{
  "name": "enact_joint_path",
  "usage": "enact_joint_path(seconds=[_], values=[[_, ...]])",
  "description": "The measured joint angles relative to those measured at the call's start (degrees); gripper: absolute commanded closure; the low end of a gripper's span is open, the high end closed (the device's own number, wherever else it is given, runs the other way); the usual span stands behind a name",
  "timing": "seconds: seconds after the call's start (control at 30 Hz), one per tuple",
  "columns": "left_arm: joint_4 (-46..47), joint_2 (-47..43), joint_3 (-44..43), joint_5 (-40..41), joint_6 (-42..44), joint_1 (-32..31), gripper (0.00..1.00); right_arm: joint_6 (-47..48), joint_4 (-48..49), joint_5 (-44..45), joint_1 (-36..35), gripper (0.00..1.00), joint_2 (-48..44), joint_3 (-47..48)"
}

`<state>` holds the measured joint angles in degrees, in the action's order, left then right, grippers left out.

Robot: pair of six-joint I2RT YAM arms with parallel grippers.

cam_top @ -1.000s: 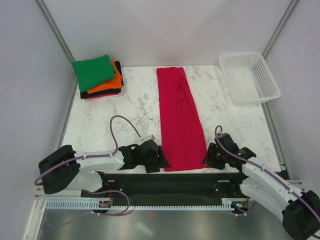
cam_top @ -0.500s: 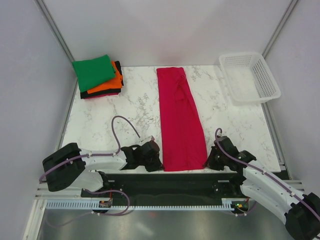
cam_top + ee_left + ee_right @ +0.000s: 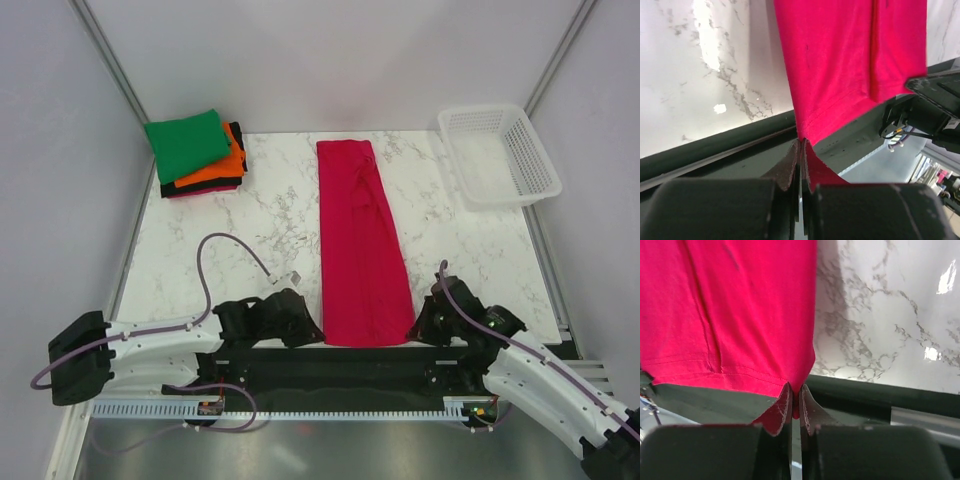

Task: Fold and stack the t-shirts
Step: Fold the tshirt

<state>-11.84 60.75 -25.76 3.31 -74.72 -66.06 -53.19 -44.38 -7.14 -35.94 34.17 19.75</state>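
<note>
The crimson-pink t-shirt (image 3: 362, 245) lies as a long narrow strip down the middle of the marble table, its hem at the near edge. My left gripper (image 3: 318, 335) is shut on the near left corner of that hem (image 3: 805, 135). My right gripper (image 3: 416, 330) is shut on the near right corner (image 3: 799, 382). In both wrist views the cloth (image 3: 850, 60) (image 3: 730, 310) runs away from the pinched fingertips over the table's dark front rail. A folded stack with the green t-shirt (image 3: 187, 143) on top of orange (image 3: 222, 166) and black ones sits at the far left.
A white lattice basket (image 3: 499, 152) stands at the far right corner. Grey walls close in the table on three sides. A dark rail (image 3: 330, 362) with the arm bases runs along the near edge.
Both grippers have closed on the near corners of the pink shirt's hem. Both arms drew back toward the near edge, and the shirt strip shifted slightly toward me.
</note>
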Motion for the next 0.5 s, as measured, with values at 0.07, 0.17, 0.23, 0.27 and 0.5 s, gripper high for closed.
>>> enact_joint_path(seconds=[0.07,0.17,0.23,0.27,0.5], values=[[-3.3,-2.2,-0.9,1.6,-0.2,-0.2,0.98,0.0,-1.7,0.7,-0.1,1.0,0.6,3.3],[-9.2,-3.4,-5.0,4.8,0.2,0.8,0.98,0.9,-3.7,3.9,-0.2,1.0,5.2,11.2],[-11.7,-3.2,-8.9,5.6,1.8,3.2,0.98,2.3,-4.1,6.8,-0.2,1.0,11.0,17.9],[-12.6,-2.8,-11.1,5.8,3.1,5.3,0.98,3.2,-3.9,8.4,0.0,1.0,14.2,21.5],[-13.7,8.0,-25.5,2.1,14.3,23.4,0.98,11.9,1.1,13.6,7.6,1.0,35.5,39.2]])
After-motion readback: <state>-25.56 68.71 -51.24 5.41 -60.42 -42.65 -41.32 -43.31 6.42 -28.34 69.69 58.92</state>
